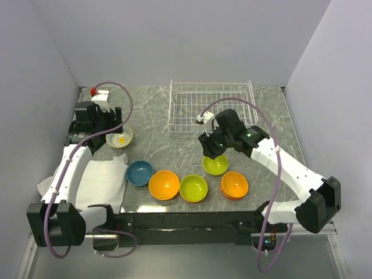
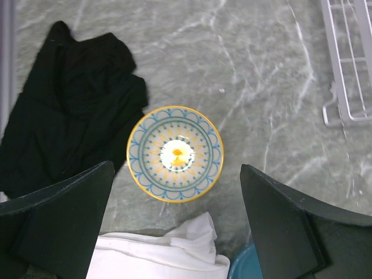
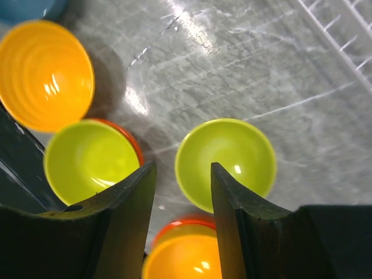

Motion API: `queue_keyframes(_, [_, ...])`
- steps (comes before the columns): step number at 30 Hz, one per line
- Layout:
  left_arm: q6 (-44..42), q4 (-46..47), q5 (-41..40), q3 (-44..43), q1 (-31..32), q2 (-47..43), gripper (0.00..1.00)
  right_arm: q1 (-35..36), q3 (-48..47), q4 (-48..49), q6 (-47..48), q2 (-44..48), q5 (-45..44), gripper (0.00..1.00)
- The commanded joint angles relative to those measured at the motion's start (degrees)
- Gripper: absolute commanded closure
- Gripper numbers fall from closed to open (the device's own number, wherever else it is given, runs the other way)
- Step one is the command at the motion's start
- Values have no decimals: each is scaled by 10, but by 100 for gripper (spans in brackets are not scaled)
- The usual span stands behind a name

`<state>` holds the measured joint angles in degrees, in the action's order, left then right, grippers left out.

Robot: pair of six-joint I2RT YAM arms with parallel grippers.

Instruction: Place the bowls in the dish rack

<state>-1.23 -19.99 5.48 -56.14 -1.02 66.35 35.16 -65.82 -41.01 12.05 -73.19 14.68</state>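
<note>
At least eight bowls, and none is in the dish rack (image 1: 197,110) yet (it sits at the far side of the table (image 1: 151,116), right of centre). All but one are bunched near the front edge: the teal bowl (image 1: 139,172), orange bowl (image 1: 164,185), lime bowl (image 1: 193,188), second lime bowl (image 1: 215,165) and second orange bowl (image 1: 234,185), plus a red-orange bowl nested under the first lime one and another under the second orange one. The patterned bowl (image 2: 174,154) sits alone on the left, just beside the white cloth (image 1: 104,180).

The right gripper (image 3: 183,197) hangs over the second lime bowl, partly open and holding nothing. Its gap is lined up over one edge, which looks like the setup for a rim pinch. That bowl is nearest the rack, so it makes sense as first pick. The left gripper (image 2: 177,171) hovers wide open above the patterned bowl, empty too, probably staged for its own side.
</note>
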Motion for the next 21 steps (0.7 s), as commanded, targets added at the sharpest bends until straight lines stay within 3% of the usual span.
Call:
queue_keyframes(1, [29, 27, -80, -4, 7, -31, 3, 21, -15, 53, -198, -44, -66, 51])
queue_keyframes(9, [57, 20, -59, 12, -22, -61, 3, 58, -80, 2, -325, -162, -174, 57])
queue_keyframes(15, [33, 7, -69, 26, -25, -89, 3, 86, -95, -32, -387, -190, -278, 60])
queue_keyframes(21, [34, 13, -76, 47, -26, -106, 3, 97, -83, -49, -417, -202, -309, 61])
